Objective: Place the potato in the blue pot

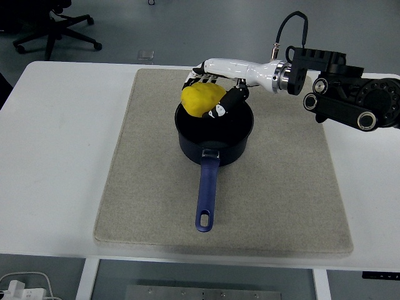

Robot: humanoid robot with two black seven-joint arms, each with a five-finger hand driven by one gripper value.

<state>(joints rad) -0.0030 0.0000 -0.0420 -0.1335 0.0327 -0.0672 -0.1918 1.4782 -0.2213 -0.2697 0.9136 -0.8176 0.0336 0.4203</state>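
A dark blue pot [214, 139] with a long blue handle [205, 199] pointing toward me stands in the middle of a beige mat [150, 187]. My right hand [211, 95], white with black fingertips, reaches in from the right and is shut on a yellow potato [201, 100]. It holds the potato just above the pot's far left rim. The left arm is out of view.
The mat lies on a white table [56, 137]. A black office chair [53, 28] stands on the floor beyond the table at the top left. A white cable and plug [19, 287] show below the table's near edge at the bottom left.
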